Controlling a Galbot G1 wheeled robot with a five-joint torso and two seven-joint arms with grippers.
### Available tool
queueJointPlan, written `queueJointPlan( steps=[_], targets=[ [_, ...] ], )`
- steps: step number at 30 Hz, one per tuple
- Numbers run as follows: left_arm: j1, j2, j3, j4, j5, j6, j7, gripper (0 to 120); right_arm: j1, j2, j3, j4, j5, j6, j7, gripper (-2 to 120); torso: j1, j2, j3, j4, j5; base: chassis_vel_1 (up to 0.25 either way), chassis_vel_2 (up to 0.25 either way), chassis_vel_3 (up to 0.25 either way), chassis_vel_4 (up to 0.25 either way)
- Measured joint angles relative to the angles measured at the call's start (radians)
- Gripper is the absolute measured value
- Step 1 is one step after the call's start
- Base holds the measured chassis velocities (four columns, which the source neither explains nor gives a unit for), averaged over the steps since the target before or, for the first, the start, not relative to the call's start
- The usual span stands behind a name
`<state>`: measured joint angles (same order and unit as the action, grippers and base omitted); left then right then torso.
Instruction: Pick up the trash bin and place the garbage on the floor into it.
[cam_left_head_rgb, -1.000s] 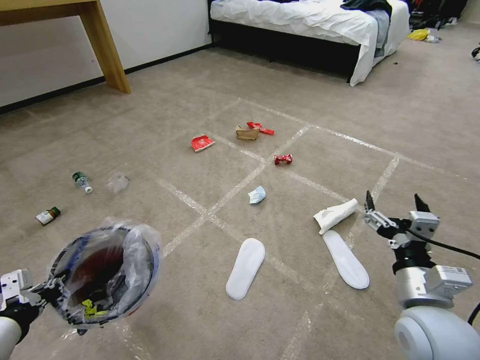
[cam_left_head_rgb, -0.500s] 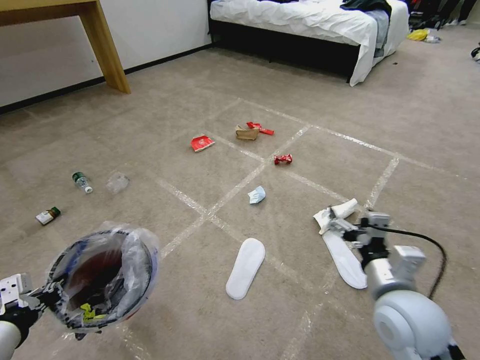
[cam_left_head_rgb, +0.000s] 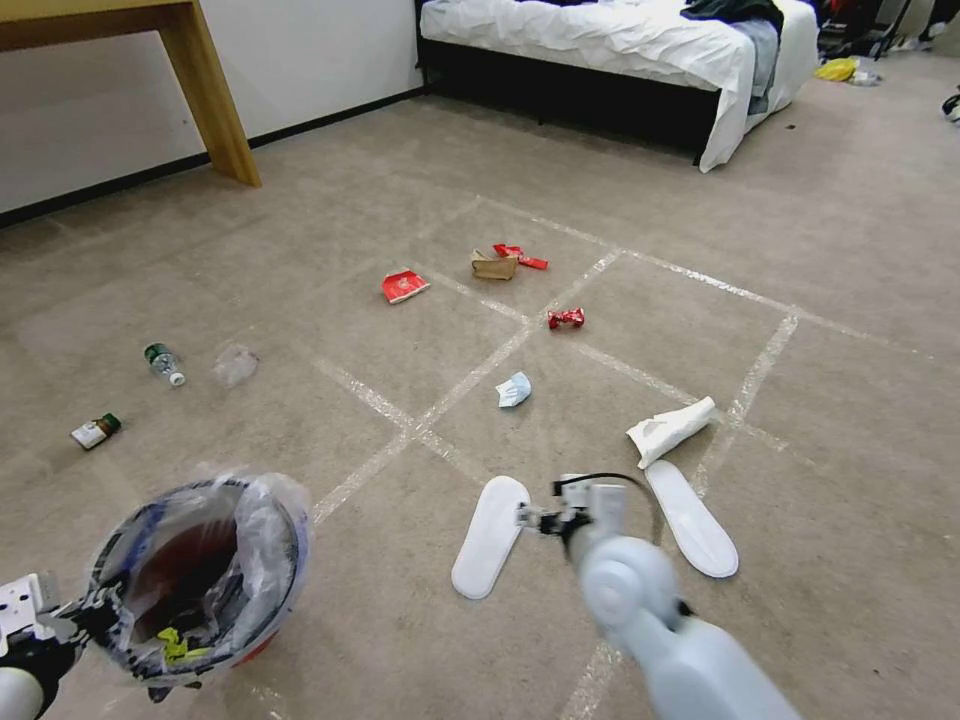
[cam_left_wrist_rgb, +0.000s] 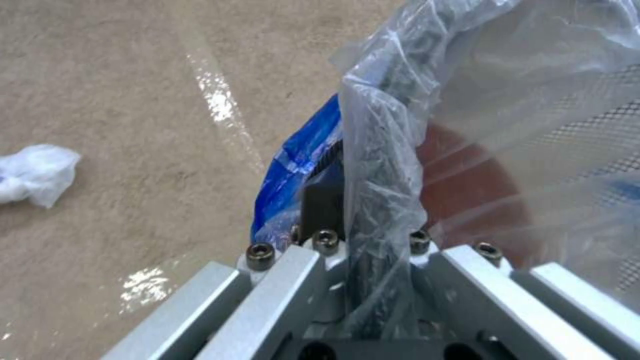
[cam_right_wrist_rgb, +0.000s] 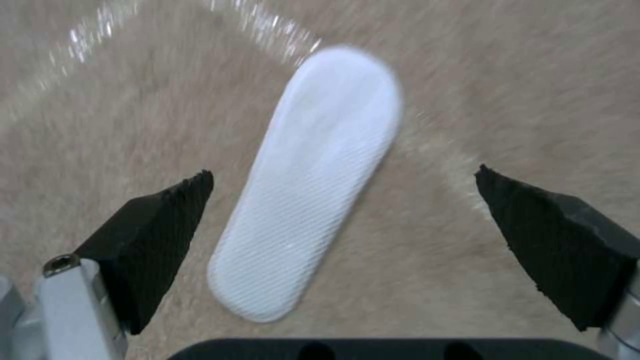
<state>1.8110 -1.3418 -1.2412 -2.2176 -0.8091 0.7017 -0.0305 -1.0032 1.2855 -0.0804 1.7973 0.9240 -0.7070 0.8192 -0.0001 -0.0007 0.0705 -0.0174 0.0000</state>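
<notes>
left gripper holding the bin, right gripper spread above a slipper

left gripper sits low at the robot's left, clamped on the rim of the trash bin, pinching the crinkled clear liner against it. the bin is held above the floor, tilted with its mouth showing, and a small yellow-green scrap lies inside. beyond it on the carpet lie a small brown bottle, a white-capped bottle and a clear crumpled wrapper. further along are a red packet, brown paper, a red wrapper and a blue mask. the left slipper lies flat just beside a tape line. right gripper hovers over this slipper with its black fingers spread wide on either side, not touching it. to the right lie white paper and the second slipper.
</notes>
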Motion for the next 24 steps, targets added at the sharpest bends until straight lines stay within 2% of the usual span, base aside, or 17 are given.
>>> queueJointPlan(
  steps=[4,10,24],
  targets=[
    [0.02,-0.013,-0.02,0.004,0.007,-0.011,0.014,1,0.078,0.069,-0.102,-0.158,0.004,0.009,0.055,100,0.0,0.0,0.0,0.0,0.0,0.0,0.0,0.0,0.0],
    [0.027,-0.031,-0.027,0.01,0.015,-0.022,0.027,1,0.142,0.127,-0.165,-0.322,-0.015,0.027,0.089,100,0.0,0.0,0.0,-0.0003,0.0001,0.0,0.0,0.0,0.0],
    [0.038,-0.037,-0.03,0.027,0.027,-0.041,0.04,1,0.204,0.207,-0.199,-0.493,-0.077,0.062,0.083,100,0.0,0.0,0.0,-0.0002,0.0002,0.0,0.0,0.0,0.0]
  ],
)
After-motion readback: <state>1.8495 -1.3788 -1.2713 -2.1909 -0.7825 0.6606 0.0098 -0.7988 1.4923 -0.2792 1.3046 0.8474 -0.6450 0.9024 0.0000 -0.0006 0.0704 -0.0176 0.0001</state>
